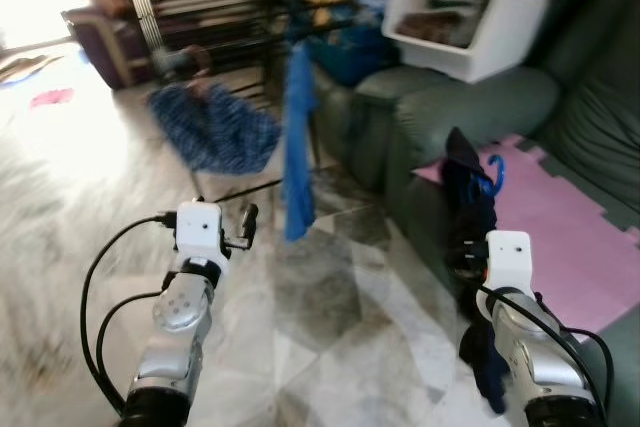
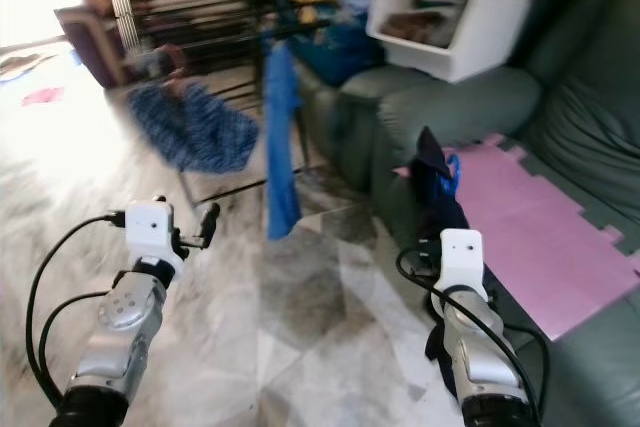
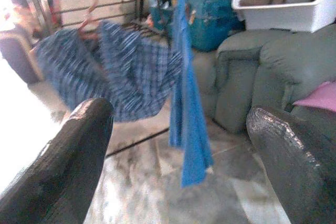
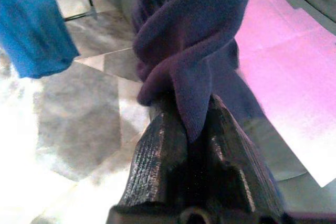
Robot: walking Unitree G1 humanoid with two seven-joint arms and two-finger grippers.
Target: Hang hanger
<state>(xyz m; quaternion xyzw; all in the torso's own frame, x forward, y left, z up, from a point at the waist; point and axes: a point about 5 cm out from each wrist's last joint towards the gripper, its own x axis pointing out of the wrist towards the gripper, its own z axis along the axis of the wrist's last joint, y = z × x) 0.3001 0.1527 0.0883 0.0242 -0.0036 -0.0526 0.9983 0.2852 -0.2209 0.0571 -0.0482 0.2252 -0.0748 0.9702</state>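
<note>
My right gripper point(image 4: 188, 116) is shut on a dark navy garment point(image 4: 189, 40) that bunches up above its fingers. Behind the cloth the blue hook of a hanger point(image 1: 497, 172) sticks out; the rest of the hanger is hidden. This gripper point(image 1: 468, 242) is low on the right, in front of the sofa. The left gripper point(image 1: 245, 225) is open and holds nothing, raised over the marble floor. Its fingers point(image 3: 84, 129) point toward the black drying rack point(image 1: 230, 7), which stands well ahead. From the rack hang a long blue cloth point(image 3: 186, 103) and a blue plaid garment point(image 1: 215, 127).
A green sofa point(image 1: 450, 107) runs along the right, with a pink foam mat point(image 1: 570, 232) on its seat and a white bin point(image 1: 465, 32) on its arm. A dark purple seat point(image 1: 100, 42) stands at the far left. Open marble floor lies between me and the rack.
</note>
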